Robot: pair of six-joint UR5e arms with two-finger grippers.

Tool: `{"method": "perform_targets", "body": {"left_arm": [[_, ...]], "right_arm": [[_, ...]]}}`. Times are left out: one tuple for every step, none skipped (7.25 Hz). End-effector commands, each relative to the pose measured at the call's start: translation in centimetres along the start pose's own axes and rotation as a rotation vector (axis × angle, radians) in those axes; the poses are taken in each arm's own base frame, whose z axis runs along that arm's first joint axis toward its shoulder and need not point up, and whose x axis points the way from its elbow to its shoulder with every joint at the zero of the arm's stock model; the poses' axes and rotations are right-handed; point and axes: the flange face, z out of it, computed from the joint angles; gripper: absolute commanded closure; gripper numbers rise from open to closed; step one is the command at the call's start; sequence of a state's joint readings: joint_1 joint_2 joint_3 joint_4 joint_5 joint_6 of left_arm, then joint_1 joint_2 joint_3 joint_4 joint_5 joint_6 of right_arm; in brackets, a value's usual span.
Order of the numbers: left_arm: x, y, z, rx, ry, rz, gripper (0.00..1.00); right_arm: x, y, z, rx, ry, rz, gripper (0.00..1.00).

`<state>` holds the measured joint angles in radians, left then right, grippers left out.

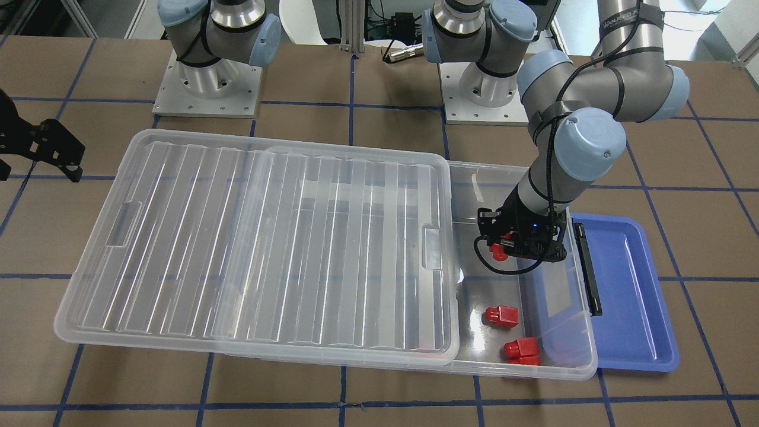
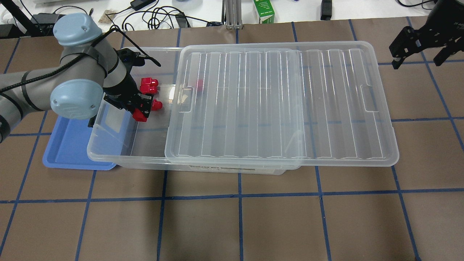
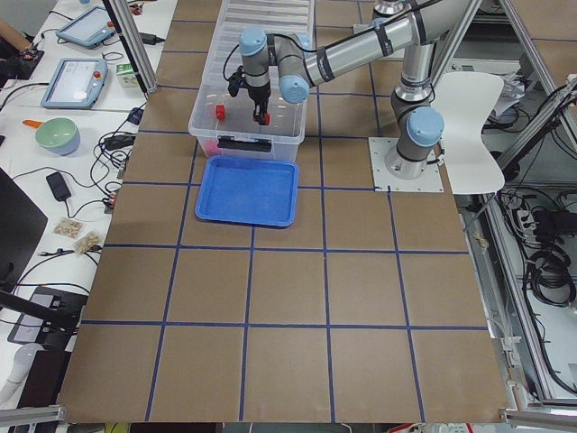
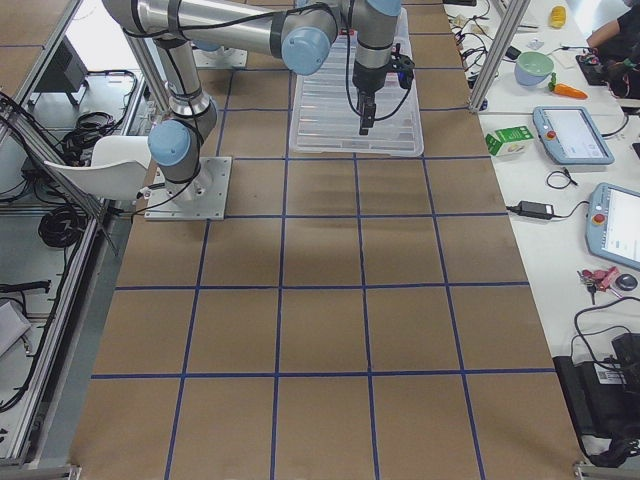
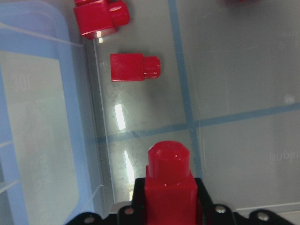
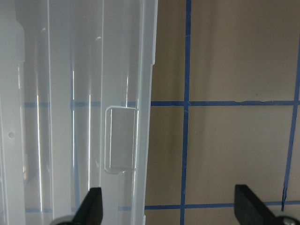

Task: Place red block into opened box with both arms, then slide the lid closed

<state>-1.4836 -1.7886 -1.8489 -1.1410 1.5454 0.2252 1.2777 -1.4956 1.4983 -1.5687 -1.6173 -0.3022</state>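
Observation:
My left gripper (image 1: 501,244) (image 2: 146,108) is shut on a red block (image 1: 498,251) (image 2: 156,105) (image 5: 169,185) and hangs over the uncovered end of the clear box (image 1: 533,372) (image 2: 108,156). On the box floor lie at least three more red blocks (image 1: 501,316) (image 1: 522,350) (image 5: 135,67). The ridged lid (image 1: 267,237) (image 2: 275,105) covers most of the box and overhangs its other end. There my right gripper (image 2: 417,59) (image 1: 38,172) (image 6: 171,206) hovers open, empty, over the lid's edge near its tab (image 6: 120,138).
A blue tray (image 1: 628,296) (image 2: 72,152) sits partly under the box's open end, by its black bar (image 1: 587,267). Both arm bases (image 1: 207,83) stand on the robot's side. Cables and a green carton (image 2: 263,11) lie beyond the far edge.

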Motion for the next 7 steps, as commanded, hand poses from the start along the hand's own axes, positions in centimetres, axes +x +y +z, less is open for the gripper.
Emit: {"method": "perform_targets", "body": {"left_arm": [[-0.2, -0.4, 2.2, -0.008, 0.004, 0.001, 1.0], [-0.6, -0.6, 3.3, 0.005, 0.0, -0.001, 1.0], [-0.6, -0.4, 4.2, 0.002, 0.001, 0.0, 1.0], [-0.6, -0.3, 4.7, 0.0, 0.0, -0.001, 1.0], [-0.6, -0.3, 5.5, -0.011, 0.004, -0.002, 1.0], [-0.7, -0.5, 6.3, 0.0, -0.002, 0.0, 1.0], [-0.8, -0.4, 6.7, -0.008, -0.002, 0.0, 1.0]], "right_arm": [[0.0, 0.0, 0.1, -0.002, 0.001, 0.0, 0.0], [0.0, 0.1, 0.4, -0.005, -0.002, 0.0, 0.0], [0.1, 0.0, 0.5, -0.004, -0.002, 0.001, 0.0], [0.0, 0.0, 0.5, -0.003, -0.001, 0.001, 0.0], [0.2, 0.0, 0.6, -0.006, -0.002, 0.003, 0.0], [0.2, 0.0, 0.6, -0.009, -0.002, 0.003, 0.0], [0.2, 0.0, 0.6, -0.006, -0.002, -0.002, 0.0]]}}
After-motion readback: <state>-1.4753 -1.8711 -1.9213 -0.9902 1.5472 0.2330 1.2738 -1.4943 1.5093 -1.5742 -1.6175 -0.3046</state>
